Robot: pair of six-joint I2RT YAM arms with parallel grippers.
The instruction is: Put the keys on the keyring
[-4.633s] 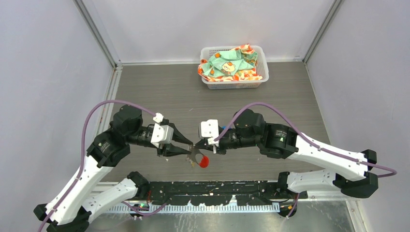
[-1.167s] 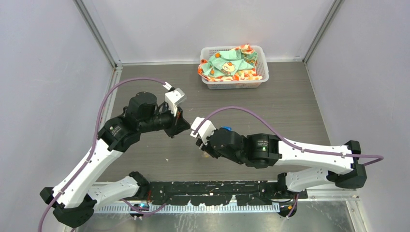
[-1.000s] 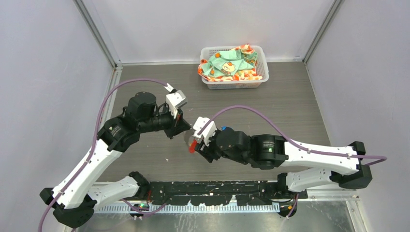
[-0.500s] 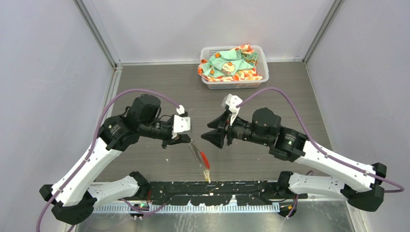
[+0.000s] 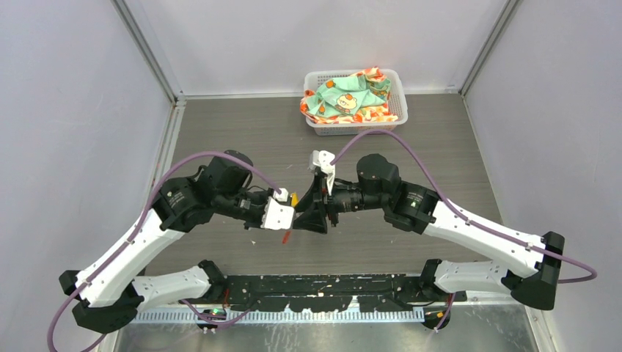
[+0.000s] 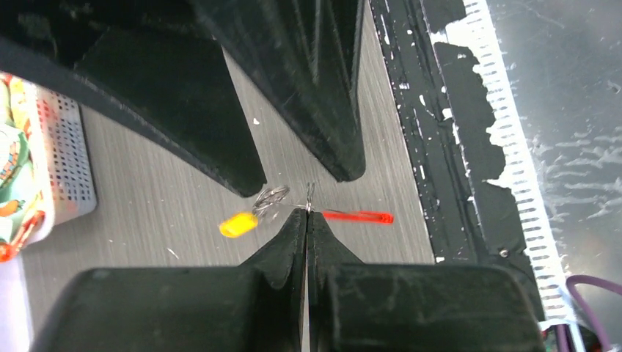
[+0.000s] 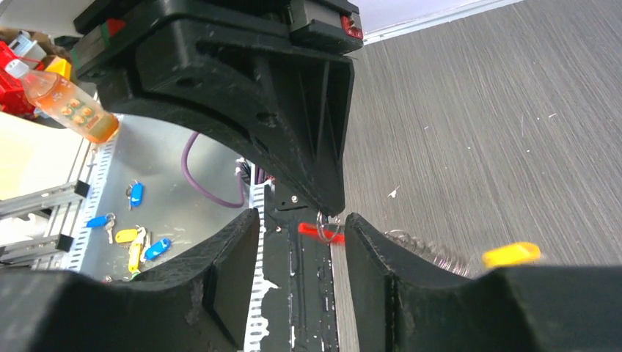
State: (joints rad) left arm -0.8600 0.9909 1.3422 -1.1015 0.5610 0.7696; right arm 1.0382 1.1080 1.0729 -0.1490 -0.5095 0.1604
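My left gripper (image 6: 306,213) is shut on the thin metal ring of the keyring (image 6: 309,196), held above the table. The elongated red tag (image 6: 357,217) sticks out to one side. On the other side a coil-like bunch (image 6: 270,199) carries a key with a yellow tag (image 6: 238,224). My right gripper (image 7: 301,220) is open and faces the left gripper (image 7: 330,205) tip to tip, its fingers on either side of the keyring's ring (image 7: 323,226) without touching it. In the top view both grippers meet at mid-table, left gripper (image 5: 290,218), right gripper (image 5: 305,213), yellow tag (image 5: 294,198) between them.
A white basket (image 5: 356,126) with a patterned cloth (image 5: 345,95) stands at the back of the table. The black base rail (image 5: 330,282) runs along the near edge. Several spare blue- and yellow-tagged keys (image 7: 136,194) lie on a surface beyond that edge.
The grippers were apart half a second ago, with the keyring dangling from the left one. The right gripper has swung in, so its open fingers now straddle the ring.
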